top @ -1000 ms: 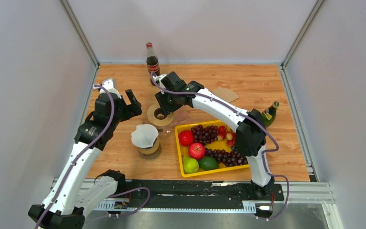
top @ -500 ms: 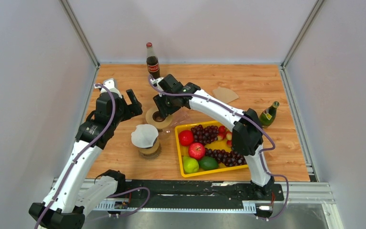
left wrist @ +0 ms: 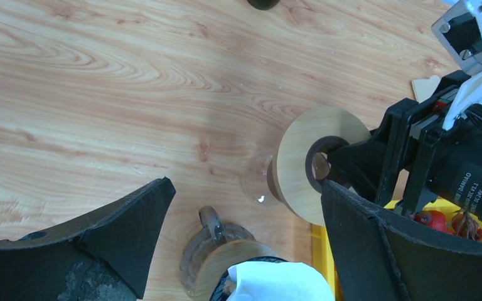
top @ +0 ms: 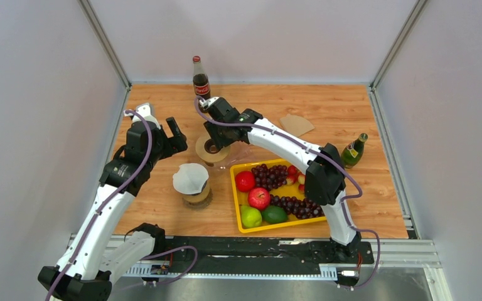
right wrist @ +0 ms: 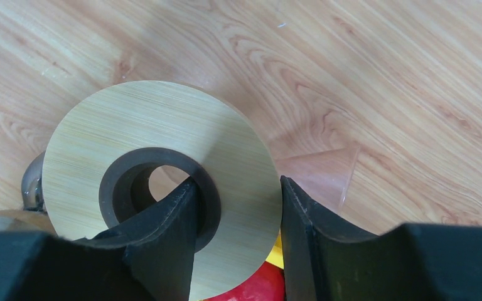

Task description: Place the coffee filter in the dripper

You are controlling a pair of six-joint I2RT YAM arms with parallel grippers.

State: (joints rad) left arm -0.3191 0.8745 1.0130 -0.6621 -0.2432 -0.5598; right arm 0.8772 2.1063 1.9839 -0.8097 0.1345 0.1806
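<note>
A white paper filter sits in a glass dripper with a wooden collar at the front left; it also shows in the left wrist view. My right gripper is shut on a second dripper, tipped on its side. One finger goes through the hole of its wooden disc and the other is outside the rim. Its clear glass cone points away. My left gripper is open and empty, above and behind the white filter.
A brown paper filter lies flat at the back right. A yellow tray of grapes, apples and limes stands right of the dripper. A cola bottle stands at the back and a green bottle at the right.
My right gripper has shifted slightly left and back with the tipped dripper in it. The left arm and the white filter have not moved.
</note>
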